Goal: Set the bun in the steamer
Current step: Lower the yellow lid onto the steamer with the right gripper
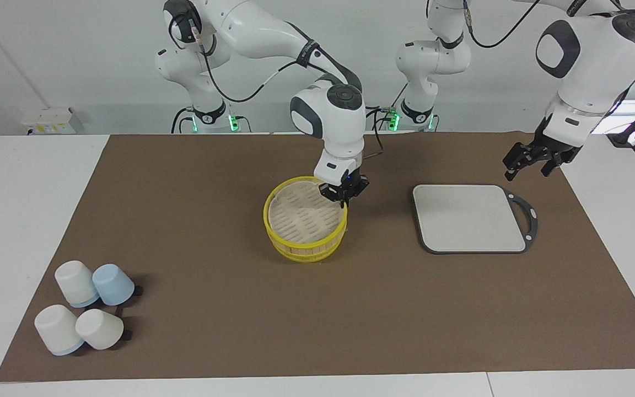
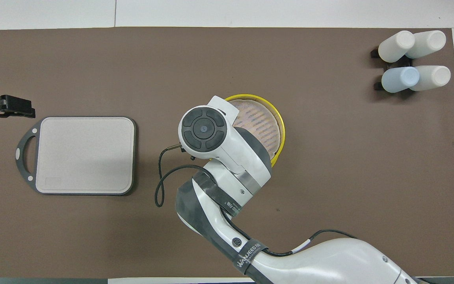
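I work in a robotics lab, not a kitchen. My two white arms are bolted at the edge of a white tabletop [image 1: 31,220] spread with a plain brown mat [image 1: 213,331], before bare white walls. Cables [image 1: 229,94] trail from my joints, and green status lights [image 1: 233,122] glow at my bases.

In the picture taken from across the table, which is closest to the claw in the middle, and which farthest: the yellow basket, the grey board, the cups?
From the right gripper:
1. The steamer, directly beneath it; the gripper is at its rim.
2. The grey board, toward the left arm's end.
3. The cups, at the right arm's end, farthest from the robots.
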Action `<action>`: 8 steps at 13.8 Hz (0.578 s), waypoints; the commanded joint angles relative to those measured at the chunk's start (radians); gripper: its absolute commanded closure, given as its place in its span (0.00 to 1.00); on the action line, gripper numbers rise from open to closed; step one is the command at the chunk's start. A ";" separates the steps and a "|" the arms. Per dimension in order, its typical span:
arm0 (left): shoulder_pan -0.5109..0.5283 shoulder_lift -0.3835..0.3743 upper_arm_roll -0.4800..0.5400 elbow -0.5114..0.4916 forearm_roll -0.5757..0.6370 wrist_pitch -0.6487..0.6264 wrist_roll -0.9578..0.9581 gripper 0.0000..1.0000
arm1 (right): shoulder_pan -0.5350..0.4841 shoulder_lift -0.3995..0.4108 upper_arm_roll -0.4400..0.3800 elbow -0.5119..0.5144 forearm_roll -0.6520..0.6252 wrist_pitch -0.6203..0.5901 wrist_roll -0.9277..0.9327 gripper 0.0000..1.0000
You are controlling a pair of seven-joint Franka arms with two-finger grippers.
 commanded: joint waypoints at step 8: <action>-0.002 -0.025 -0.008 0.006 0.004 -0.037 -0.004 0.00 | 0.008 -0.045 0.006 -0.084 -0.013 0.059 0.057 0.98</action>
